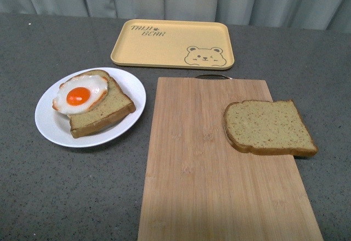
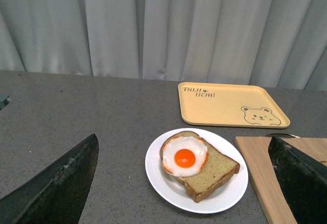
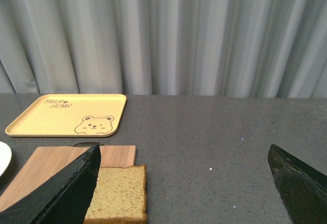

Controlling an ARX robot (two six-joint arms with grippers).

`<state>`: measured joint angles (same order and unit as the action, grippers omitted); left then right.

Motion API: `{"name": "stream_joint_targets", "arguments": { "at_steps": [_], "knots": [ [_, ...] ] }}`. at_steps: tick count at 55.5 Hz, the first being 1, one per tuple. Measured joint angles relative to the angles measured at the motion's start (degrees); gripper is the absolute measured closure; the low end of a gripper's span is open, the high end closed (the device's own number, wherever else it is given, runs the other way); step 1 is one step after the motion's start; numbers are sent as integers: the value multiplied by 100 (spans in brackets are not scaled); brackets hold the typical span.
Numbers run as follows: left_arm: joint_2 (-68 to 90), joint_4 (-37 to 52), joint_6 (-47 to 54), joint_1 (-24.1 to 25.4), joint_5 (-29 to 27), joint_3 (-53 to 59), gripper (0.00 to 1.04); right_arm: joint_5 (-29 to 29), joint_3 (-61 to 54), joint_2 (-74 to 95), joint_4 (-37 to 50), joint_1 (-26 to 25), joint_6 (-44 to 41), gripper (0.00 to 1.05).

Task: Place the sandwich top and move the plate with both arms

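Observation:
The sandwich top [image 1: 269, 127], a tan speckled bread slice with a darker crust, lies flat on the right side of a wooden cutting board [image 1: 214, 186]. It also shows in the right wrist view [image 3: 118, 193]. The white plate [image 1: 49, 125] stands left of the board and holds a like slice [image 1: 104, 112] with a fried egg [image 1: 80, 94] on it. Neither gripper shows in the front view. My left gripper [image 2: 186, 183] is open, above and short of the plate [image 2: 225, 193]. My right gripper [image 3: 184, 183] is open, with the sandwich top beside one finger [image 3: 61, 193].
A yellow rectangular tray [image 1: 173, 43] with a bear drawing lies behind the board on the grey table. A grey curtain hangs behind the table. The cutting board's metal handle [image 1: 213, 77] points toward the tray.

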<state>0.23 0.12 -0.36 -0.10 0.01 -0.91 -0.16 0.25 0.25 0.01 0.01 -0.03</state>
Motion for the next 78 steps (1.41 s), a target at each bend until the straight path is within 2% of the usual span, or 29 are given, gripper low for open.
{"name": "stream_joint_targets", "arguments": {
  "at_steps": [39,42,45,52,59,65,72,78],
  "knots": [
    [0,2,0,0,0,0,7,0,0,0,0,0,0,9],
    [0,0,0,0,0,0,7,229,101,127,-293,35,-164,9],
    [0,0,0,0,-2,0,7,160,254,680,-431,-74,-483,9],
    [0,0,0,0,0,0,7,-315,404,2424,774,-621,-905,9],
    [0,0,0,0,0,0,7,-1320,844,4365,1572,-975,-767,9],
    [0,0,0,0,0,0,7,-1698,1272,5982,2267,-1145,-400,9],
    [0,0,0,0,0,0,7,-1705,1873,7545,2468,-1174,-225,9],
    [0,0,0,0,0,0,7,-1982,2315,8699,2273,-1123,-87,9]
  ]
}}
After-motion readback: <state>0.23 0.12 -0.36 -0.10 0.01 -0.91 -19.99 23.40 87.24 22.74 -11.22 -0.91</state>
